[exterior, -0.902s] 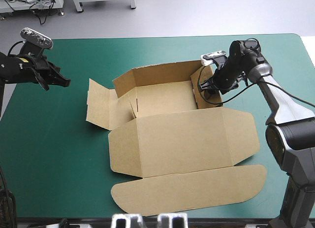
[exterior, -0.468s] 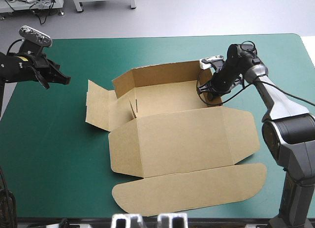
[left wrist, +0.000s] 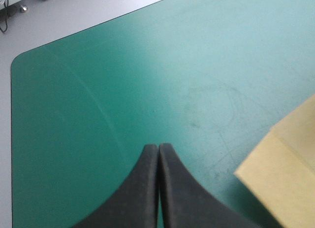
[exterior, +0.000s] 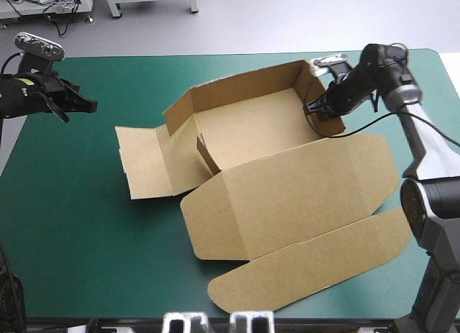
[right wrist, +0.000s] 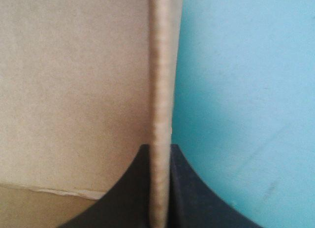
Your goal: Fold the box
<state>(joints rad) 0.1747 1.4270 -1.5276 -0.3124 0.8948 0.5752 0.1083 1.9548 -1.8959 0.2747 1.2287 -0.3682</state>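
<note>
Right arm reaches in from the right edge, elbow bent, forearm angled toward the box's far right corner. Right claw (exterior: 318, 111) is clamped on the right side wall (right wrist: 160, 85) of the box (exterior: 251, 128). In the wrist view the board's edge runs straight up between the two black fingers, which are all but closed on it.

Left arm is held level over the far left corner of the teal-green surface (exterior: 72, 203), well apart from the box. Left claw (exterior: 89, 104) has its fingers pressed together in a point, holding nothing. One brown corner shows beside it in the wrist view.

The box sits right of centre. The back wall (exterior: 244, 85) and the right side wall are raised. The left flap (exterior: 144, 160) lies flat. The lid (exterior: 287, 196) and its rounded tuck flap (exterior: 309, 265) lie flat toward the near edge.

Since earlier, the whole box has swung, its right end now nearer the far right corner. The right claw has gone that way with it. The left arm has drawn slightly back toward the left edge.
</note>
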